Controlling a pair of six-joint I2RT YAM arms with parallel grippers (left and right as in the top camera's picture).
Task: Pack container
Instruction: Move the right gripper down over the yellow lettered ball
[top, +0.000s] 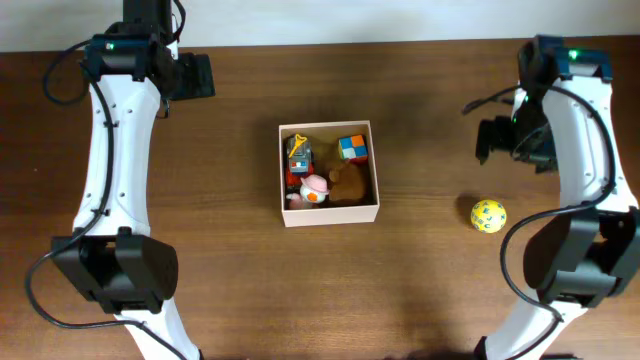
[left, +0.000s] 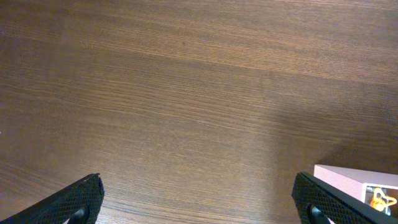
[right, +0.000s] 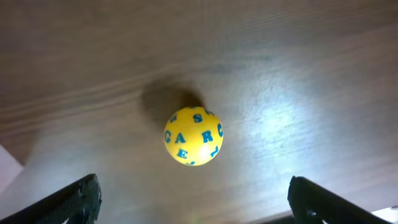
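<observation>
Container (top: 330, 216) sits mid-frame; yellow ball (top: 488, 215) lies outside it, lower right — nearest the right gripper (right: 196, 208) (jaws wide apart, empty), centred just ahead in its wrist view.

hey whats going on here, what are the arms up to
Two robot arms are packing the container. A few small toys, a colourful cube among them, lie inside. A yellow lettered ball sits on the table outside it, the open, empty right gripper facing it. The left gripper is open over the tabletop beside the container.
</observation>
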